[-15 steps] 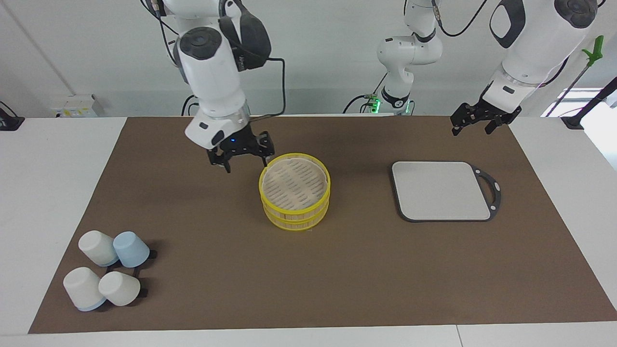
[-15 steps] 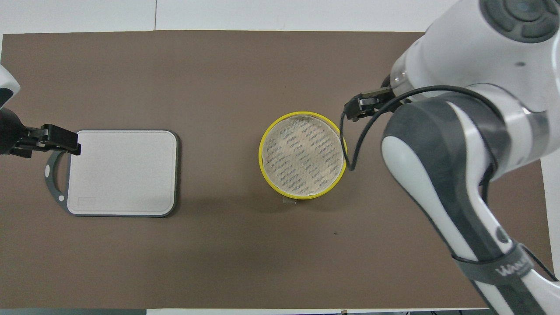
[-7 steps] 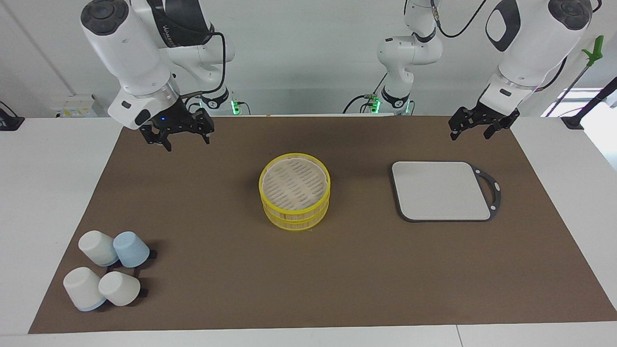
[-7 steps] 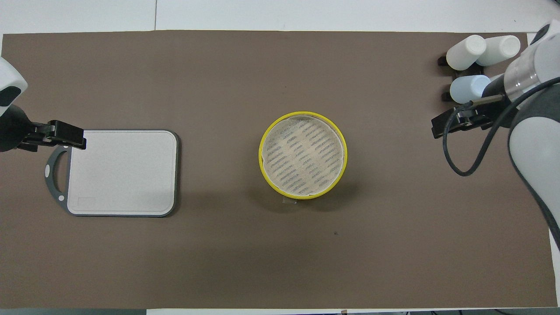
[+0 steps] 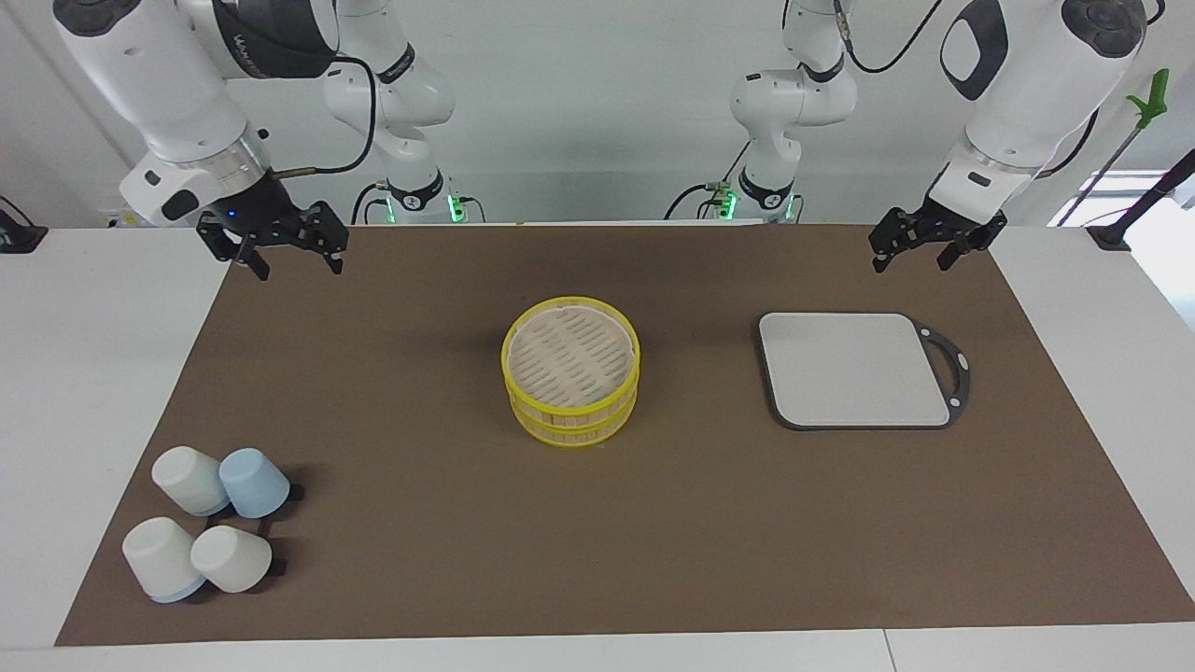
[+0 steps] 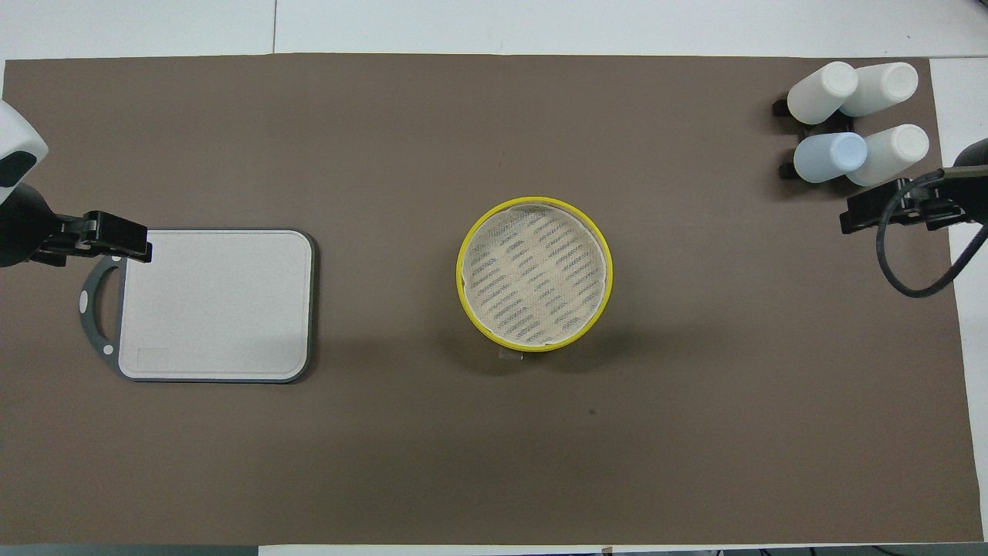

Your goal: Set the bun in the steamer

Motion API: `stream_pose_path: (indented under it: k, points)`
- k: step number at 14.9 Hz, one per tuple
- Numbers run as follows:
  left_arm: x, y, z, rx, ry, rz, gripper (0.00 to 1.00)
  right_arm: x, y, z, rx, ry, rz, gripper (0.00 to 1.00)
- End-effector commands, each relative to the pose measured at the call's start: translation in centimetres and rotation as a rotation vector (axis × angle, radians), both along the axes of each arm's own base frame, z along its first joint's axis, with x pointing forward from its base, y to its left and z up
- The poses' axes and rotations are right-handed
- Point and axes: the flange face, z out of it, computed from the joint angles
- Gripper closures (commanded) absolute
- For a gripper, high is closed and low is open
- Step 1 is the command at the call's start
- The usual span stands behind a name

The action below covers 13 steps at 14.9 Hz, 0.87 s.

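The steamer (image 5: 571, 383) is a round bamboo basket with yellow rims, standing mid-mat; its slatted top is bare in the overhead view (image 6: 535, 274). No bun shows in either view. My right gripper (image 5: 293, 263) is open and empty, held in the air over the mat's corner at the right arm's end, well away from the steamer; it also shows in the overhead view (image 6: 888, 212). My left gripper (image 5: 911, 258) is open and empty, waiting in the air over the mat's edge by the grey board, and shows in the overhead view (image 6: 116, 238).
A grey square board (image 5: 854, 369) with a black rim and handle lies toward the left arm's end (image 6: 216, 305). Several white and pale-blue cups (image 5: 210, 532) lie in a cluster at the right arm's end, farther from the robots (image 6: 849, 116).
My right gripper has drawn back from beside the steamer's rim to the mat's corner at the right arm's end, still open. The left gripper has hardly moved.
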Motion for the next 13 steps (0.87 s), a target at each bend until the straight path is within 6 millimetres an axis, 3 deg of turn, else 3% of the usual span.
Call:
stream_pose_path:
  k: [1,13]
  points:
    - [-0.50,0.03,0.00,-0.004,-0.017,-0.012,0.00,-0.28,-0.07,-0.11,-0.032,-0.015,0.017,0.00]
    - [-0.49,0.03,0.07,-0.004,-0.018,-0.012,0.00,-0.46,-0.25,-0.19,-0.073,-0.002,0.026,0.00]
